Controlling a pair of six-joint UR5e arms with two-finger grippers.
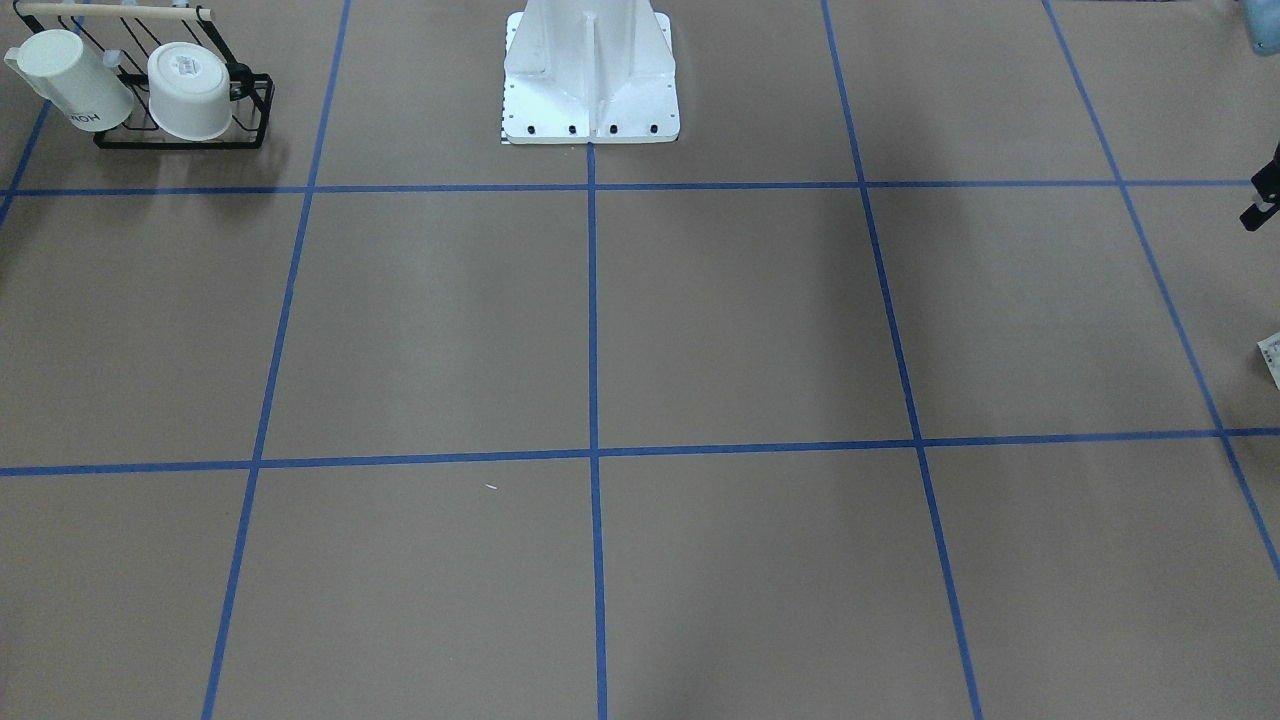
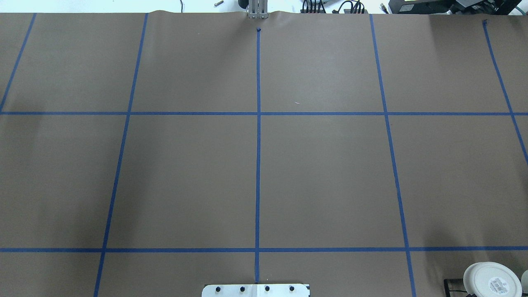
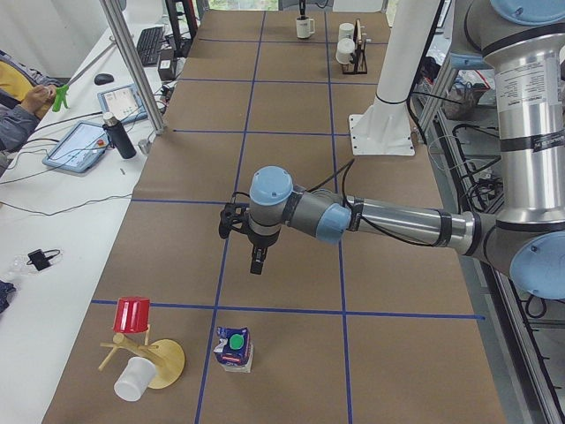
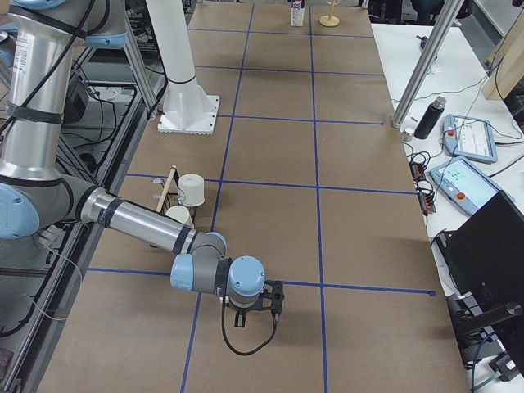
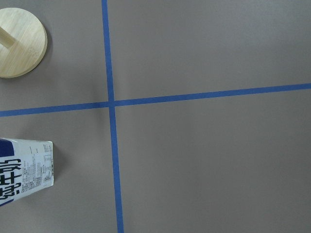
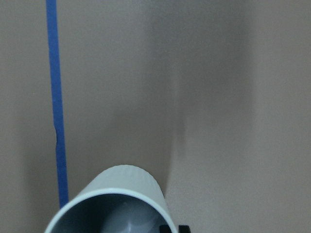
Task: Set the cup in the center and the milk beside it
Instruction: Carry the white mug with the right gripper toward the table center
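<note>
The cup, a white mug (image 1: 72, 82) with black lettering, lies tilted in a black wire rack (image 1: 180, 143) at the table's right-arm end. It also shows in the exterior right view (image 4: 176, 215). Another white mug's dark grey mouth (image 6: 114, 213) fills the bottom edge of the right wrist view. The milk carton (image 3: 234, 347) stands upright with its green cap up at the left-arm end, and shows at the left edge of the left wrist view (image 5: 24, 170). My left gripper (image 3: 256, 268) hangs over the table short of the milk. My right gripper (image 4: 276, 315) hangs beside the rack. I cannot tell whether either is open or shut.
A squat white cup (image 1: 190, 90) with a labelled base (image 2: 491, 280) shares the rack. A wooden stand (image 3: 163, 362) with a red cup (image 3: 132, 314) and a white cup (image 3: 132, 380) is beside the milk. The white robot base (image 1: 590, 90) stands mid-table at the robot's edge.
</note>
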